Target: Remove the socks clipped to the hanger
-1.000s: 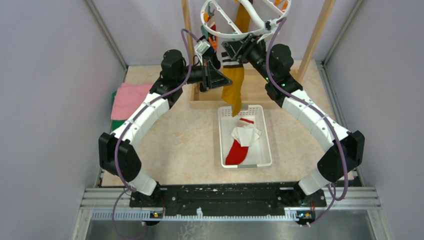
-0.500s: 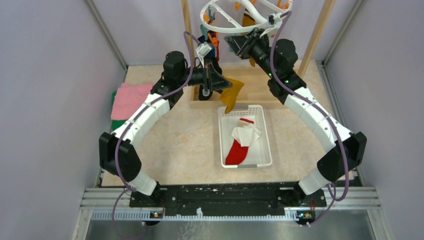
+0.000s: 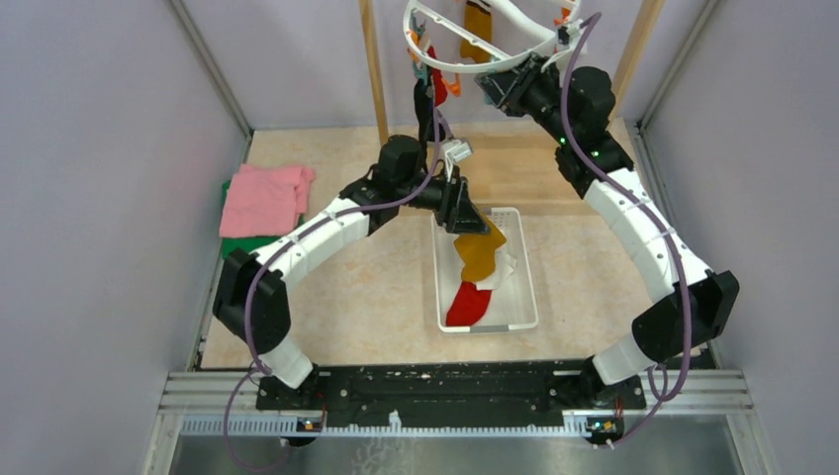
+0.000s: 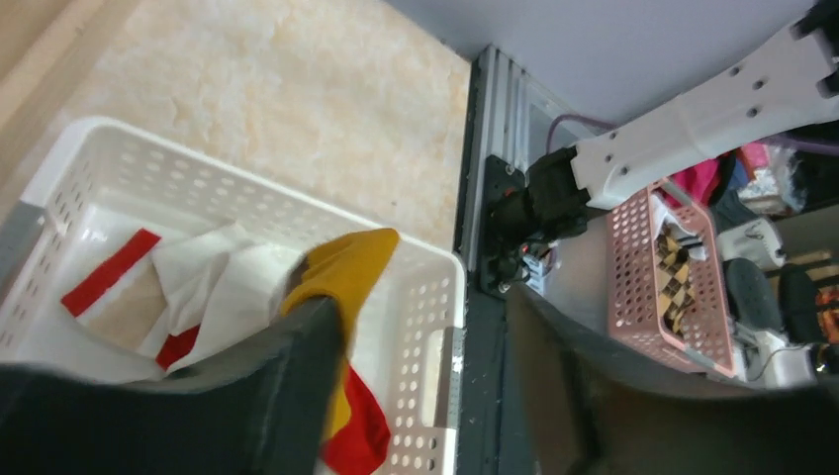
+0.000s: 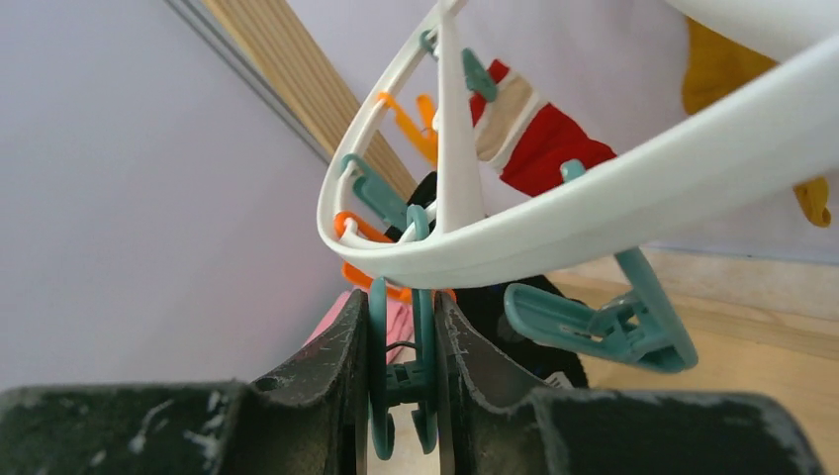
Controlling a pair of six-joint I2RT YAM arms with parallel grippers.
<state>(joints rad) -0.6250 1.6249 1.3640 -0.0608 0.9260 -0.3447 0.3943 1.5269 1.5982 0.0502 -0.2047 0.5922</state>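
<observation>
- Left gripper (image 3: 473,220): low over the far end of the basket (image 3: 525,297). In the wrist view the jaws are spread wide, with nothing between them.
- Mustard sock (image 3: 481,253): still up at the left gripper's fingers, hanging over the basket above the sock already there. In the wrist view its toe shows just past the edge of one finger (image 4: 247,396). Cannot tell whether the cloth touches that finger.
- Red-and-white sock (image 3: 465,302): lies in the basket with its red foot toward the near end. Its white part is half hidden by the mustard sock.
- Right gripper (image 5: 398,302): raised to the hanger (image 3: 514,51), at the near rim of the ring. The fingers are pressed together on a teal clip (image 5: 401,381) that dangles from the rim, and the clip's two arms sit squeezed between the pads.
- Hanger: up at the top of the frame between the wooden posts (image 3: 373,59), ring tilted.
- Clipped to the hanger:
  - hung mustard sock (image 3: 478,18) at the far side
  - hung red sock (image 3: 436,87) at the left side
  - black sock (image 3: 423,107) hanging just beside the red one
- Other clips, orange and teal, hang free along the rim. One open teal clip is just beside the pinched one.
- Pink cloth (image 3: 259,198): folded on the table at the left wall, well apart from both arms.
</observation>
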